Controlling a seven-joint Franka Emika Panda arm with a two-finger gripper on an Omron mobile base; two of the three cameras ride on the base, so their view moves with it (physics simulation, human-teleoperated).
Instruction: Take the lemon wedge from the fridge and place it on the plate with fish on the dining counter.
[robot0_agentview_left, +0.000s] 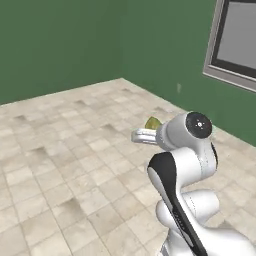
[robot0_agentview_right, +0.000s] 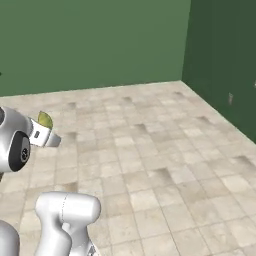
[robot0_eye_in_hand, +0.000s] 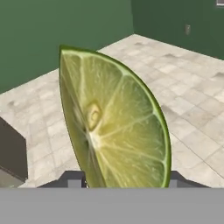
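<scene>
The lemon wedge (robot0_eye_in_hand: 113, 127) stands big in the hand view, yellow-green with a darker rind, its cut face toward the camera. My gripper (robot0_eye_in_hand: 124, 180) is shut on it, one dark fingertip on each side of its lower end. From the left base view the wedge (robot0_agentview_left: 152, 122) pokes up just past the white hand, where the gripper (robot0_agentview_left: 142, 135) hangs above the floor. In the right base view the wedge (robot0_agentview_right: 45, 119) sits over the gripper (robot0_agentview_right: 48, 136) at the left edge. The fridge, the plate with fish and the dining counter are out of view.
Beige tiled floor (robot0_agentview_left: 75, 165) stretches ahead to green walls (robot0_agentview_right: 100, 45) that meet in a corner. A grey-framed panel (robot0_agentview_left: 235, 40) hangs on the right wall, with a small wall outlet (robot0_agentview_right: 230, 98) lower down. A dark boxy shape (robot0_eye_in_hand: 11, 153) sits at the hand view's left edge.
</scene>
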